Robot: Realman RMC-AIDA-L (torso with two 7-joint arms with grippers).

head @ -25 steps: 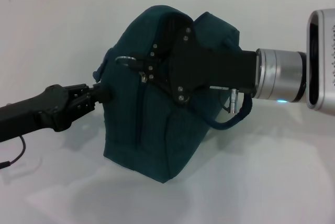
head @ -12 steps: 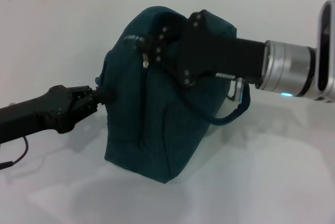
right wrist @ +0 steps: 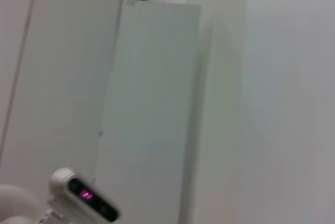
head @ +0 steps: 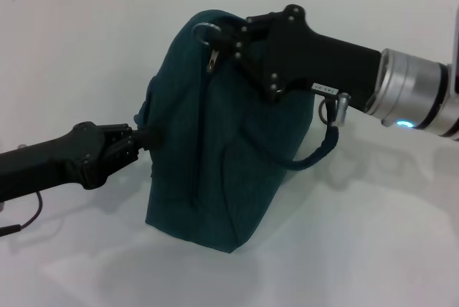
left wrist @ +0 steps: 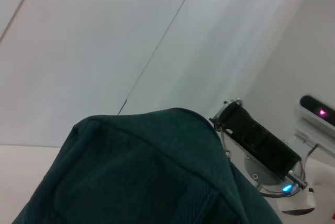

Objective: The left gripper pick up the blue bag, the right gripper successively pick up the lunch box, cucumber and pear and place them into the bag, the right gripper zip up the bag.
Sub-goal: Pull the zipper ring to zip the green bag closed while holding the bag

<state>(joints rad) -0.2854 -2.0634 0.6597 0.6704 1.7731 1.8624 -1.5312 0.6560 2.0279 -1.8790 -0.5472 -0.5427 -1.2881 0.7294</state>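
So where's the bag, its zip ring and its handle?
bag [head: 193,171], head view, on its front fabric panel.
zip ring [head: 206,29], head view, on the silver ring at the bag's top.
handle [head: 315,156], head view, on the loop hanging under the right arm.

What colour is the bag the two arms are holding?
The blue bag is a dark teal, plain with no pattern. It shows best in the head view.

Matte black shell on the right gripper [head: 228,40], dotted with small silver screws and a tiny white label. Behind it sits a brushed silver wrist ring with a glowing cyan light. The left gripper [head: 142,137] is black too, chunky, trailing a thin black cable.
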